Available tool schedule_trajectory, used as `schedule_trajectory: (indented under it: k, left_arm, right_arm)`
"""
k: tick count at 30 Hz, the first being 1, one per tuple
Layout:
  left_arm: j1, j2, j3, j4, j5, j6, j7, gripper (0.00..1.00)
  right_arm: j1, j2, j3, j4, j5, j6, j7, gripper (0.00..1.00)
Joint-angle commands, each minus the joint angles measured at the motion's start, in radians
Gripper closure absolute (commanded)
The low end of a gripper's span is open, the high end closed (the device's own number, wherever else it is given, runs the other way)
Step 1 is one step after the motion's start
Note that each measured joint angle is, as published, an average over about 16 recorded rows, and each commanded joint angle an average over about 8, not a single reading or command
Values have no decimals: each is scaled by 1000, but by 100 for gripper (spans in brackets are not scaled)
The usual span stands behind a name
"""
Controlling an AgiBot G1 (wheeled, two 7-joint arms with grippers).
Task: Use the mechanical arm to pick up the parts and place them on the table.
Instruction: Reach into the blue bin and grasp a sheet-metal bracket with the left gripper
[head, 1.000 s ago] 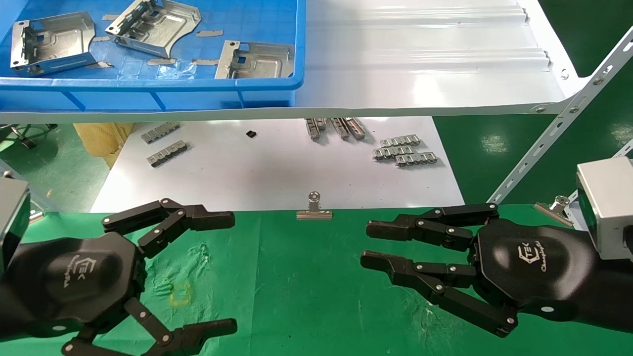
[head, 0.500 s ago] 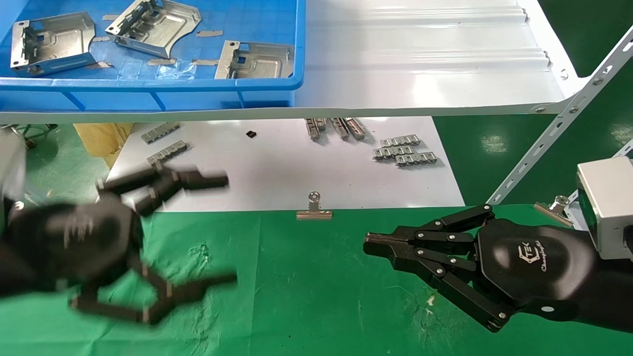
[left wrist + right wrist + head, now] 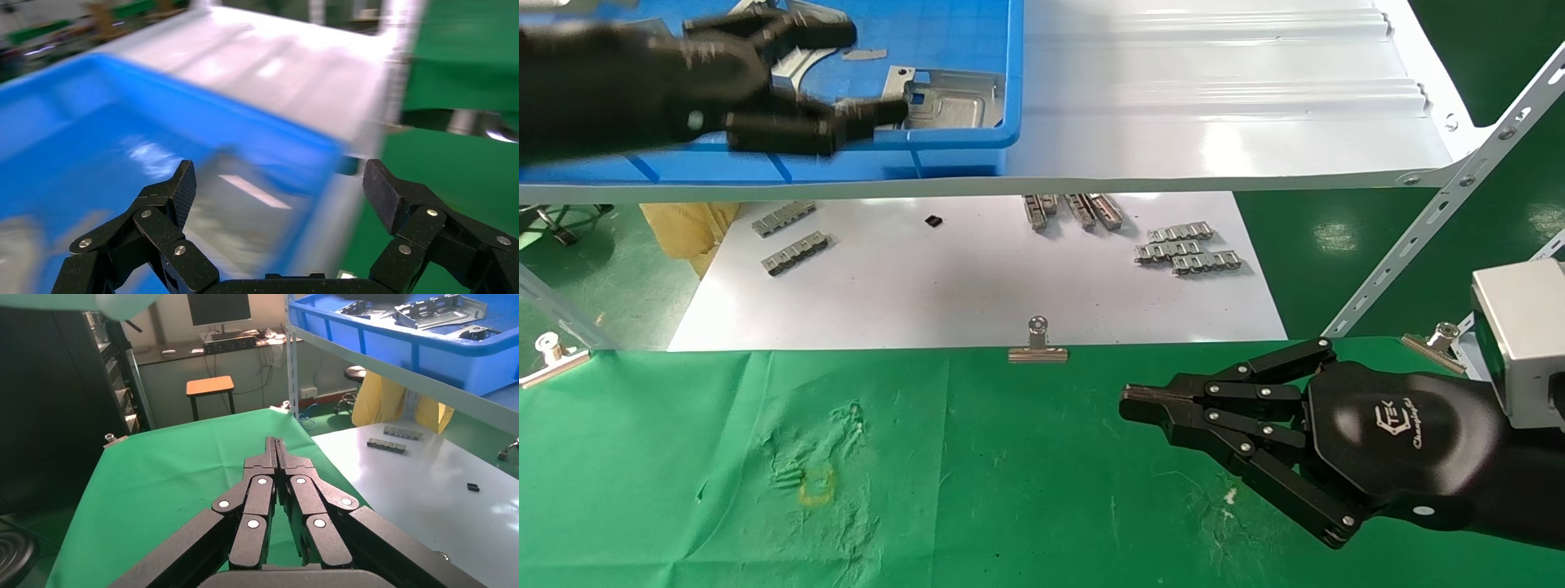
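Observation:
My left gripper (image 3: 870, 72) is open and empty, raised over the front part of the blue bin (image 3: 960, 151) on the white shelf. One silver part (image 3: 952, 98) lies in the bin's right corner, just beyond the fingertips. A second part (image 3: 801, 57) shows partly behind the fingers. The left wrist view shows the open gripper (image 3: 281, 187) with a blurred silver part (image 3: 245, 202) below and between the jaws, not touched. My right gripper (image 3: 1128, 402) is shut and empty, high over the green table (image 3: 1009, 490). It is also shut in the right wrist view (image 3: 275, 443).
The glossy white ribbed shelf (image 3: 1214, 106) carries the bin. Below it a white sheet (image 3: 977, 286) holds small grey clip strips (image 3: 1189, 253). A binder clip (image 3: 1038, 347) pins the cloth's far edge. A slanted metal strut (image 3: 1442, 212) stands at the right.
My left arm has risen from high above the green cloth up and away to the blue bin, staying open. My right gripper closed earlier and has since held still.

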Motion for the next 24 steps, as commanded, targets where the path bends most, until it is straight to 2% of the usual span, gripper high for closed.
schedule_trajectory:
  k: [1, 3, 4, 7, 8, 11, 12, 15, 16, 24]
  left_arm:
    - [-75, 46, 19, 119, 50, -21, 31, 0]
    - [-126, 72, 29, 208, 85, -78, 59, 0]
    - [-149, 82, 34, 248, 103, -110, 72, 0]
    - [-207, 105, 49, 350, 152, -204, 104, 0]
    - [-223, 110, 54, 378, 166, -232, 113, 6]
    - [-263, 123, 69, 451, 202, -302, 134, 44]
    - [-273, 127, 74, 472, 213, -318, 139, 56]
    - [-296, 142, 89, 525, 239, -352, 150, 94]
    - [-301, 147, 93, 540, 246, -359, 153, 100]
    - [-325, 177, 106, 622, 265, -372, 142, 100]
  right_arm:
    - [0, 0, 0, 0, 0, 0, 0, 100]
    - [0, 0, 0, 0, 0, 0, 0, 99]
    - [0, 0, 0, 0, 0, 0, 0, 94]
    - [0, 0, 0, 0, 0, 0, 0, 56]
    - [0, 0, 0, 0, 0, 0, 0, 44]
    - [0, 0, 0, 0, 0, 0, 0, 7]
    - [0, 0, 0, 0, 0, 0, 0, 0]
    - [0, 0, 0, 0, 0, 0, 0, 0]
    - [0, 0, 0, 0, 0, 0, 0, 0]
    - [0, 0, 0, 0, 0, 0, 0, 0]
